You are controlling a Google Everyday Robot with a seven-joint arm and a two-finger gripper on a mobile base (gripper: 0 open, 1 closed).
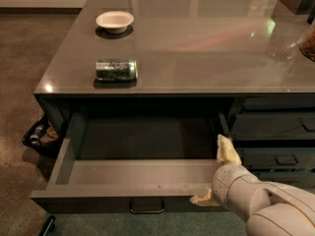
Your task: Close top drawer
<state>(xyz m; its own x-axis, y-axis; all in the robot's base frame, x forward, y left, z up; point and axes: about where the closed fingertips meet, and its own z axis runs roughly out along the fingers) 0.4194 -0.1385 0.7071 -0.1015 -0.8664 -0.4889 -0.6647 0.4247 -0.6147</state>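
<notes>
The top drawer (140,175) stands pulled far out from under the grey tabletop (197,48), empty, its flat grey bottom showing and a small dark pull handle (146,206) at the centre of its front. My gripper (214,175) is at the drawer's front right corner. One pale finger (226,150) is inside the drawer along the right side. The other finger (203,198) is outside, against the front panel. The fingers are spread apart with the front panel between them.
A green can (116,70) lies on its side near the table's front edge, with a white bowl (114,21) further back. Narrower dark drawers (275,127) stack at the right. A dark basket (39,136) sits on the floor at the left.
</notes>
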